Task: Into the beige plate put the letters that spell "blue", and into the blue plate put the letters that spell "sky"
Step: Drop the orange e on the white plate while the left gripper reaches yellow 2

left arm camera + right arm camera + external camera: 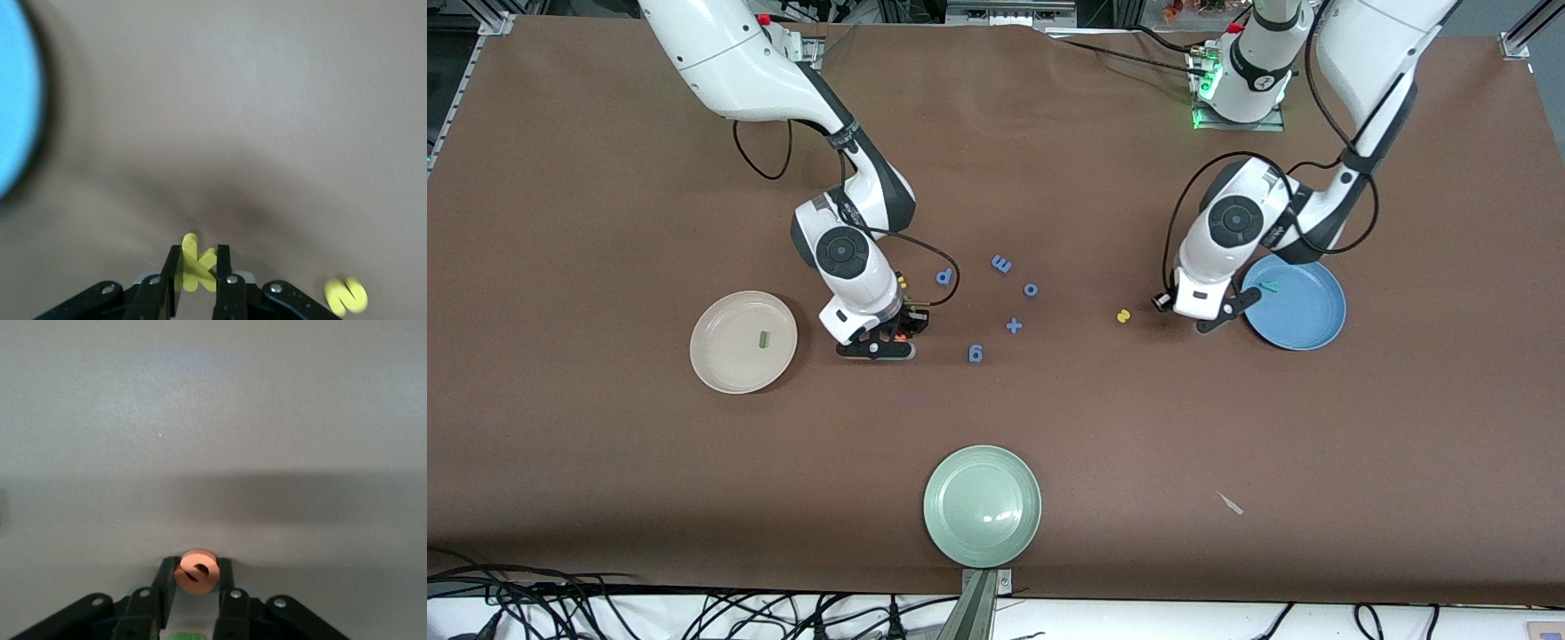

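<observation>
Left wrist view is showing the left gripper (197, 270) pinching the yellow k (197, 264) near the blue plate (1303, 307). Beside the beige plate (729, 364), the right gripper (195, 587) is squeezing the orange e (197, 572).

In the left wrist view the blue plate (17, 100) is a blur cut off by the picture's edge, and the yellow letter (345, 295) lying on the table is smeared. In the front view the small pieces in the blue plate (1267, 287) and beige plate (762, 339) are too tiny to read.
</observation>
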